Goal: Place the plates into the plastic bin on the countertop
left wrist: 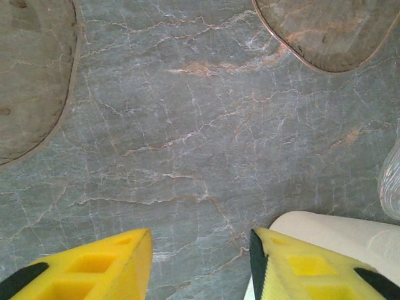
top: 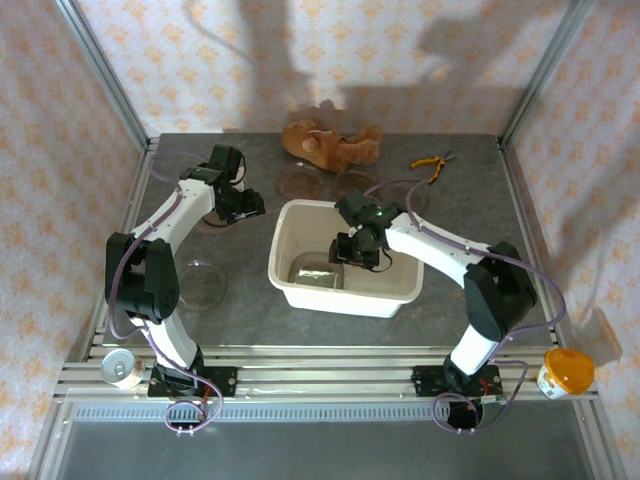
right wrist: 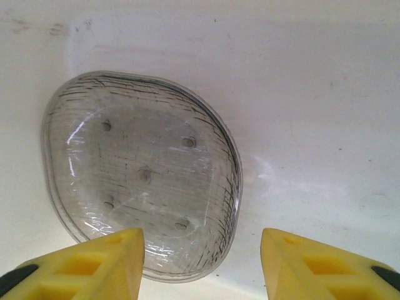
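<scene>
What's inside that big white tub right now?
One clear plate lies on the floor of the plastic bin, with the right gripper open above it. The right arm covers part of that floor in the overhead view, so anything beneath it is hidden.

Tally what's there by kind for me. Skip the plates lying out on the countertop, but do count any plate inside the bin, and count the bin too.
plastic bin: 1
clear plate inside the bin: 1
brown plush toy: 1
yellow-handled pliers: 1
can: 1
yellow-lidded tub: 1
Total: 6
</scene>
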Available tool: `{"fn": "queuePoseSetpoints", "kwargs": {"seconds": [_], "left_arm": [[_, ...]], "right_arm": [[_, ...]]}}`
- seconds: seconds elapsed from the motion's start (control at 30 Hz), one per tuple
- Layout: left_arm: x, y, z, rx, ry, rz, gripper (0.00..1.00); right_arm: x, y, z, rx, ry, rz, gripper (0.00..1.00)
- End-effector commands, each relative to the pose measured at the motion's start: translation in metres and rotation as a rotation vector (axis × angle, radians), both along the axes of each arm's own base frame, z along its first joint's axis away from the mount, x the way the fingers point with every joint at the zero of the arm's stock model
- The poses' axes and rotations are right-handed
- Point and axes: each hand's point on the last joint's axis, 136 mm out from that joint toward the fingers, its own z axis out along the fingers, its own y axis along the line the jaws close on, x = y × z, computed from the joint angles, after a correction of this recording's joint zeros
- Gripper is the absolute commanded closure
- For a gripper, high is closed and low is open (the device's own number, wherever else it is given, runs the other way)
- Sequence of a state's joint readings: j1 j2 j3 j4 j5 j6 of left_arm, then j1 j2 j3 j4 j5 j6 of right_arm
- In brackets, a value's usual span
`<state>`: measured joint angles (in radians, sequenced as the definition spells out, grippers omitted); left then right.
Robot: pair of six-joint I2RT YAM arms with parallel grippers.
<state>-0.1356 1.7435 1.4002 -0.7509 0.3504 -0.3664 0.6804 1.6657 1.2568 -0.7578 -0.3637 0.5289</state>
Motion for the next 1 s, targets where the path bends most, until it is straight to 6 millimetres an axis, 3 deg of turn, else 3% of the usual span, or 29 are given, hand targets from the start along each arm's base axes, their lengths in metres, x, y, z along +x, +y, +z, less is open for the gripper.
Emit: {"fn": "queuePoseSetpoints", "kwargs": {"seconds": [0.0, 0.3, 0.43, 0.7, 0.97], "left_arm": [[0.006, 0.01, 0.016, 0.045, -0.04, 0.034, 0.53], [0.007, 0.027, 0.031, 0.065, -0.073, 0.168, 0.48], [0.003, 0.047, 0.029, 0.053, -0.069, 0.306, 0.46], [0.0, 0.091, -0.009, -0.146, 0.008, 0.685, 0.4], [0.005, 0.118, -0.043, -0.206, 0.049, 0.917, 0.38]], "right_arm": [[0.001, -0.016, 0.031, -0.056, -0.077, 0.019, 0.46], [0.005, -0.035, 0.074, -0.145, -0.177, 0.091, 0.43], [0.015, -0.037, 0.1, -0.136, -0.247, 0.104, 0.42], [0.039, -0.041, 0.145, -0.104, -0.376, 0.111, 0.42], [0.049, -0.041, 0.152, -0.076, -0.426, 0.114, 0.42]]}}
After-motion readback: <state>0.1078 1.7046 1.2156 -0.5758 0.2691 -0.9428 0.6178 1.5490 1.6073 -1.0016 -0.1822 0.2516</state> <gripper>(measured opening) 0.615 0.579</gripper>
